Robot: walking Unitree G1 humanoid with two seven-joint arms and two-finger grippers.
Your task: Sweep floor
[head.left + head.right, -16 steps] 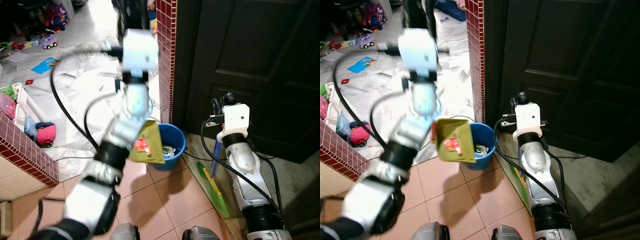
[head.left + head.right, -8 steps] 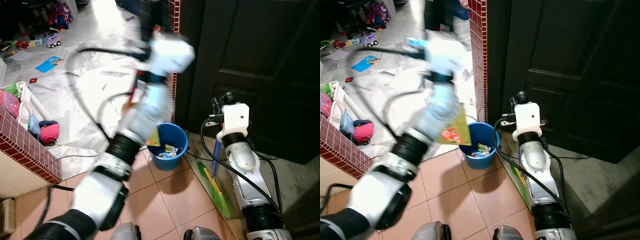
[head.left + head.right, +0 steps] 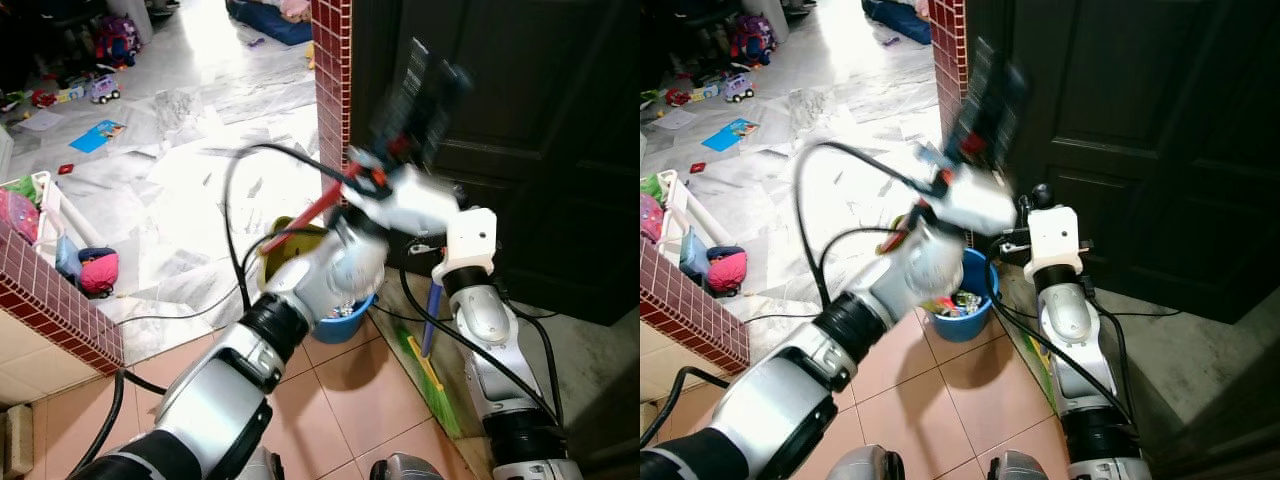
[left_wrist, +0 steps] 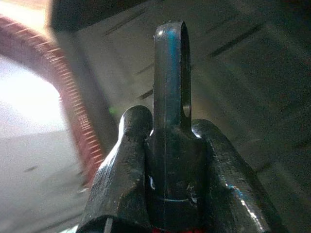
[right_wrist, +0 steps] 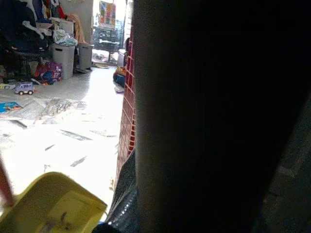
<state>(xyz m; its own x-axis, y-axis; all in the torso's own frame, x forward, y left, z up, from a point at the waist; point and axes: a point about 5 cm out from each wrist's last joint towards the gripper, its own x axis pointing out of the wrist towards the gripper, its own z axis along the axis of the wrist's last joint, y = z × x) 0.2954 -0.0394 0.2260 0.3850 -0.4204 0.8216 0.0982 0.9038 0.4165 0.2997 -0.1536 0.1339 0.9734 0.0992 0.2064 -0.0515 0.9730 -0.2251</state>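
Observation:
My left gripper [image 3: 420, 95] is raised in front of the dark door and motion-blurred. It is shut on the dark end of the dustpan's handle [image 4: 170, 73], with a finger [image 4: 121, 179] on each side. The red handle [image 3: 310, 212] runs down to the yellow dustpan [image 3: 283, 245], which hangs over the blue bucket [image 3: 962, 308]; the bucket has litter inside. My right gripper [image 3: 437, 213] is shut on the blue broom handle [image 3: 431, 312]. The green bristles [image 3: 432, 385] rest on the floor by the door. The dustpan [image 5: 53, 206] also shows in the right wrist view.
A red-tiled pillar [image 3: 333, 100] stands just behind the bucket, beside the dark door [image 3: 530, 150]. A low red-tiled wall [image 3: 50, 300] is on the left, with toys [image 3: 90, 270] behind it. The pale marble floor [image 3: 190, 150] stretches back to more toys. Black cables trail over the tiles.
My left arm has swung to the right toward the door, carrying the dustpan from beside the bucket to over it. The right arm and the broom have not moved.

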